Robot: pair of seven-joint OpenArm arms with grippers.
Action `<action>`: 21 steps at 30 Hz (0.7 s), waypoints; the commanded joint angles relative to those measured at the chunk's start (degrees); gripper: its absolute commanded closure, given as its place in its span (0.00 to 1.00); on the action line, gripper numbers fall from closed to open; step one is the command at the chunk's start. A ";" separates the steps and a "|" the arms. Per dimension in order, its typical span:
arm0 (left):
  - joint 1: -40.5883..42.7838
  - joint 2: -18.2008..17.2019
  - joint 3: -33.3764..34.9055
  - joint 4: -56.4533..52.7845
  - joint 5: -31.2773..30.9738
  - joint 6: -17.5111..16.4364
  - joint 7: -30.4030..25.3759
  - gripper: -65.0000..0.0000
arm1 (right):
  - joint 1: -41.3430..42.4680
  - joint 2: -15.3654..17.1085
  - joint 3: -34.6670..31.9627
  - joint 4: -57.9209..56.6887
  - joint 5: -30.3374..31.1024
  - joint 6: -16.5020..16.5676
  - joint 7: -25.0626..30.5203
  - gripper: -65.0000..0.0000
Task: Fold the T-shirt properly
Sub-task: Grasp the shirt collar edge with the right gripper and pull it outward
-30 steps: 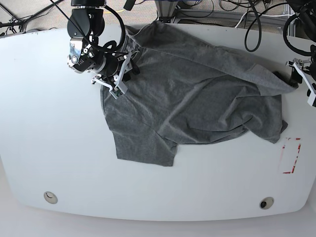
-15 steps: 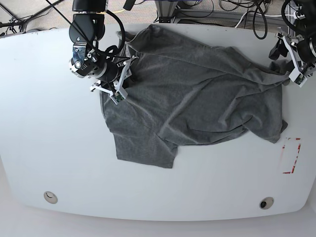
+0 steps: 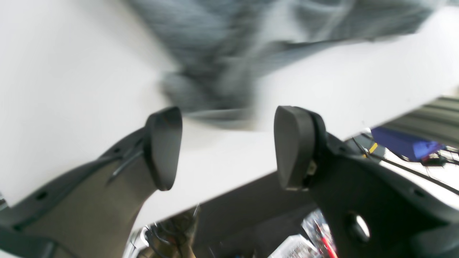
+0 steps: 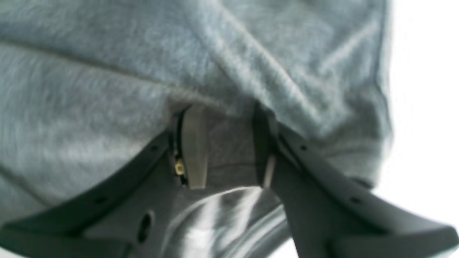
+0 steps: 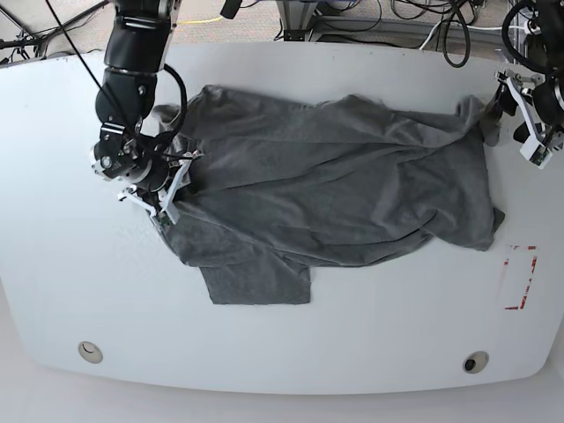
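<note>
One T-shirt (image 5: 335, 189) lies spread and wrinkled across the white table (image 5: 79, 273), a folded flap at its near edge. The right gripper (image 5: 173, 187), at the shirt's left edge in the base view, reaches in low with its arm coming from the far side; its jaws pinch a fold of grey fabric (image 4: 229, 150). The left gripper (image 3: 226, 147) sits by the table's far right edge, jaws spread wide and empty, the shirt's corner just beyond them. No legible writing.

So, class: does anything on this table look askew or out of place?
Yes. The T-shirt lies crumpled and slanted across the table, a lower part poking out below. The right gripper pinches its cloth; the left gripper hangs open, empty.
</note>
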 commanded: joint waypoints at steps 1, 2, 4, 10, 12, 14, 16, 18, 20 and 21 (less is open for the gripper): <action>-1.34 -1.09 -0.15 0.75 -0.65 -0.08 -0.95 0.42 | 1.28 2.32 0.14 -2.28 -2.28 -0.51 -0.14 0.69; -1.87 -1.00 -0.15 0.67 -0.65 -0.08 -0.95 0.42 | 2.07 2.94 0.14 -3.33 -2.28 -0.51 0.66 0.69; -2.84 0.23 -0.15 0.67 -0.65 -0.08 -0.95 0.42 | 4.36 3.99 -0.03 -5.27 -2.28 -0.51 2.15 0.69; -4.07 2.25 0.46 0.67 -0.65 -0.08 -0.95 0.42 | 8.14 5.49 0.14 -4.65 -2.11 -0.51 2.50 0.69; -4.07 2.25 1.96 0.67 -0.65 -0.08 -0.95 0.42 | 8.40 5.31 0.23 -0.96 -2.11 -0.51 0.83 0.69; -4.07 2.25 3.10 0.67 -0.65 -0.08 -0.95 0.42 | 8.31 5.14 0.41 2.30 -2.02 -0.51 -2.77 0.69; -3.98 2.34 3.45 0.67 -0.65 -0.08 -0.95 0.42 | 6.91 4.70 2.96 6.43 0.79 -0.51 -7.34 0.68; -3.98 3.48 3.28 0.67 -0.65 -0.08 -0.95 0.42 | 5.50 3.47 6.30 9.42 4.40 -0.51 -10.07 0.68; -4.33 4.19 3.10 0.67 -0.57 -0.08 -0.99 0.42 | 3.48 2.76 9.55 13.02 9.15 -0.51 -13.50 0.68; -4.60 4.19 3.10 0.49 -0.57 -0.08 -1.17 0.42 | 2.34 2.41 10.60 14.43 11.34 -0.51 -15.17 0.68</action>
